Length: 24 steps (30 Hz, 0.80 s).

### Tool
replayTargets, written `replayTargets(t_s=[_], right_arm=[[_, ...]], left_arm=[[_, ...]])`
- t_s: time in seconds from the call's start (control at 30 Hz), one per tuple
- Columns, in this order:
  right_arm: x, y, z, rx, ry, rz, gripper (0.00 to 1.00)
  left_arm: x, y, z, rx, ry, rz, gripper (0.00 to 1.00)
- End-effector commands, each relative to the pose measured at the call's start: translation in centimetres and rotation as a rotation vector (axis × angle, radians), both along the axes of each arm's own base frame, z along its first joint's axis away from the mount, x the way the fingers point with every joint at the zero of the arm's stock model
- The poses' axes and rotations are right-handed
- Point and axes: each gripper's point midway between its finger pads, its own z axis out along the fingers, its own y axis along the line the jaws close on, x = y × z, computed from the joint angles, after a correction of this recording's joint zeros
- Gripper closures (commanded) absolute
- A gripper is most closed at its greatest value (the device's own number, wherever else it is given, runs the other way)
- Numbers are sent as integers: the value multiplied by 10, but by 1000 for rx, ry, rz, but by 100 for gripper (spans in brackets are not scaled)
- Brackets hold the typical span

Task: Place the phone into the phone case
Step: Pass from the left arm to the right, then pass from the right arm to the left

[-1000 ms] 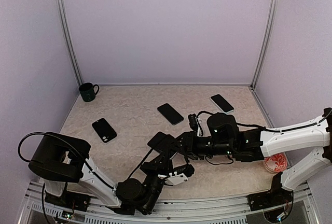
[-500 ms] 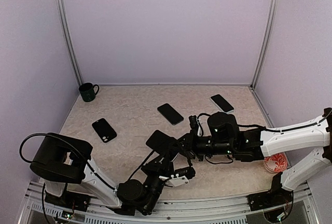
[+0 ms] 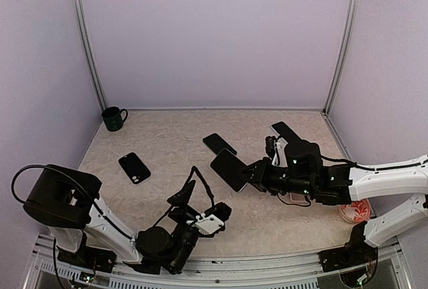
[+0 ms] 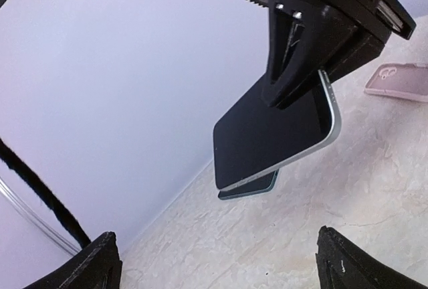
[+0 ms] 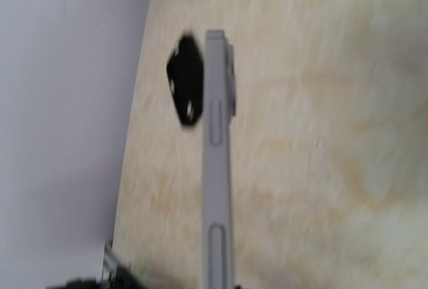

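Right gripper (image 3: 250, 171) clenched on the slim black silver-edged phone (image 3: 229, 169) — held mid-air, long axis running from back-left to front-right; the left gripper (image 3: 202, 203) is released, empty. We judge the pale pink phone case (image 4: 398, 81) — flat to the front-right of the right gripper — nearer that one.

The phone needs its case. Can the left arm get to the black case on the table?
Probably yes: the left arm has open, empty jaws, and the black case lies flat with nothing between them.

Marbled table (image 3: 167, 135): mug (image 3: 114, 118) back-left corner, black case (image 3: 134, 167) left, centre phone (image 3: 215, 140), back-right phone (image 3: 281, 128), red dish (image 3: 354, 210) right.
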Motion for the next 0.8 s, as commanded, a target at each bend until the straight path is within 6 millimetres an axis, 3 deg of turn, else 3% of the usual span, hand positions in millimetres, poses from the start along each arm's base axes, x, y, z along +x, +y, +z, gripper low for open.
replayTargets(t_s=[0.0,0.03,0.1,0.23,0.33,0.53,0.77], right_arm=[[23,-27,32,24,-141,-117,100],[26,-33,35,11,-165,-135,100],[29,-44,39,-20,-206,-171,100],[32,-64,52,-65,-306,-203,100],[28,-66,63,-106,-405,-153,100],[12,-50,81,-169,-607,33,100],[-23,-16,92,-79,-746,309,100]], left_arm=[[11,-1,14,-331,201,-101,1],[15,-3,0,-305,270,-119,1],[25,-1,7,-454,398,-174,1],[32,1,11,-561,544,-281,1],[40,3,15,-654,685,-383,1],[46,21,39,-880,939,-623,1],[20,43,75,-960,1007,-898,1]])
